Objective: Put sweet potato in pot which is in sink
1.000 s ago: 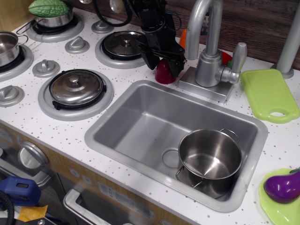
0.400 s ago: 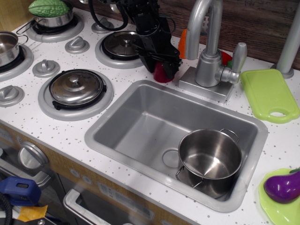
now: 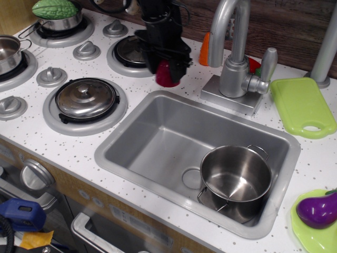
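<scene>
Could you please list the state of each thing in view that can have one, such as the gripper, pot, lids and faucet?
gripper: shut on the sweet potato
sweet potato: held at the counter behind the sink
pot: upright, empty, in the sink's right corner
sink: dry, holding only the pot
front burner lid: lying flat on its burner
faucet: not running
eggplant: lying on a green plate

Speckled counter (image 3: 79,142) (green board (image 3: 301,105)).
</scene>
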Tool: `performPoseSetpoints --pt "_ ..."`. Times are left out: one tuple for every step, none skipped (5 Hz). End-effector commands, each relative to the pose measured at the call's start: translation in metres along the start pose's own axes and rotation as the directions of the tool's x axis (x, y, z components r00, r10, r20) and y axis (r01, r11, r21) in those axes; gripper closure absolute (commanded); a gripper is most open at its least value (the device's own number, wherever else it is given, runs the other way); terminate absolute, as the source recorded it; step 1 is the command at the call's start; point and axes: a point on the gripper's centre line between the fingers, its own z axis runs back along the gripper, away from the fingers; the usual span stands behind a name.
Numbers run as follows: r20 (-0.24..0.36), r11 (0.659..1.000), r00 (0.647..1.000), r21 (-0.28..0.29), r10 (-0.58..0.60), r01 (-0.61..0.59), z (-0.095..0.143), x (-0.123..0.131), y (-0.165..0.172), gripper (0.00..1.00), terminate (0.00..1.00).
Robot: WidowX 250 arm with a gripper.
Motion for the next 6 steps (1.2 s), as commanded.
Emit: performPoseSetpoints --pt "0.066 0.996 0.996 0.057 0.068 -0.072 0.04 -0.029 0.009 1.0 0.0" --pt "0.075 0.99 0.988 0.036 0.136 -0.139 0.035 -0.051 -0.003 1.0 0.0" --pt "0.069 0.981 0.979 0.014 0.192 -0.193 0.039 -0.063 -0.024 1.0 0.0" --pt "0.086 0.966 0.962 0.008 0.259 -0.26 0.041 -0.064 -0.055 1.0 0.0" --pt "0.094 0.932 0.927 -0.027 0.362 -0.362 0.04 -0.058 -0.09 1.0 0.0" --pt "0.102 0.901 0.895 -0.039 0.434 -0.432 0.041 -0.051 -0.115 1.0 0.0"
